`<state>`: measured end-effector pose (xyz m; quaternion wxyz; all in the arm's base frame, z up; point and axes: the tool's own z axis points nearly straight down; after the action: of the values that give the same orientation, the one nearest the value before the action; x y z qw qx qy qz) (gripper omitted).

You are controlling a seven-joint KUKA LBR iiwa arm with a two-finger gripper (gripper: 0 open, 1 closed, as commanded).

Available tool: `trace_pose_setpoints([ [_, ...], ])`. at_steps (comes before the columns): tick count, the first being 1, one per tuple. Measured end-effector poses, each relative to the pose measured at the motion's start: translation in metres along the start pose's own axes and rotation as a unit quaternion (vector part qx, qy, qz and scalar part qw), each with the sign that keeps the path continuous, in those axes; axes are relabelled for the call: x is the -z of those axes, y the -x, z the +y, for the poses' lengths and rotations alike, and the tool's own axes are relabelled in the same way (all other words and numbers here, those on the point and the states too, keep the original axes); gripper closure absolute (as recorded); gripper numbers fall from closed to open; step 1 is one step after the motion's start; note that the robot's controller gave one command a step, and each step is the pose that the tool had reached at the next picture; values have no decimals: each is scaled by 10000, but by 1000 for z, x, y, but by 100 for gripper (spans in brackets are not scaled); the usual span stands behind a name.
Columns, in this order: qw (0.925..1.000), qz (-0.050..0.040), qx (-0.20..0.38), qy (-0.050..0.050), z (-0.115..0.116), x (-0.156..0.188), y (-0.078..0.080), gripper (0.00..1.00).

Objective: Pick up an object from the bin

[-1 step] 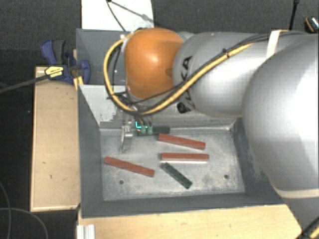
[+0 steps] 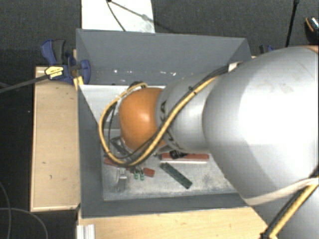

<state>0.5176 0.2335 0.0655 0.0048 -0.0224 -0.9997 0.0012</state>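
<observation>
Nothing to read here, folks: no words, labels, brands or numbers legible on the bin [image 2: 94, 148], on the arm [image 2: 259, 128] or on the small things beneath it.

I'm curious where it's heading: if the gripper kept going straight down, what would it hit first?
Most likely the bin's bare floor near its lower left corner in the view. The gripper points down there, with small red and green pieces just beside it. Depth is unclear.

I see my smooth, shiny orange round cover [image 2: 139, 116] above the claw [image 2: 121, 177]. Right of the claw, the dull grey metal bin [image 2: 214, 180] has a rough, speckled floor.
</observation>
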Motion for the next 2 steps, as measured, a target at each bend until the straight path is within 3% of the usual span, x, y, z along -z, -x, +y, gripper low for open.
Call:
trace_pose_setpoints([
  [1,9974,-42,-715,3,-72,19,-8,0],
  [2,9974,-43,-717,21,-68,18,-9,100],
])
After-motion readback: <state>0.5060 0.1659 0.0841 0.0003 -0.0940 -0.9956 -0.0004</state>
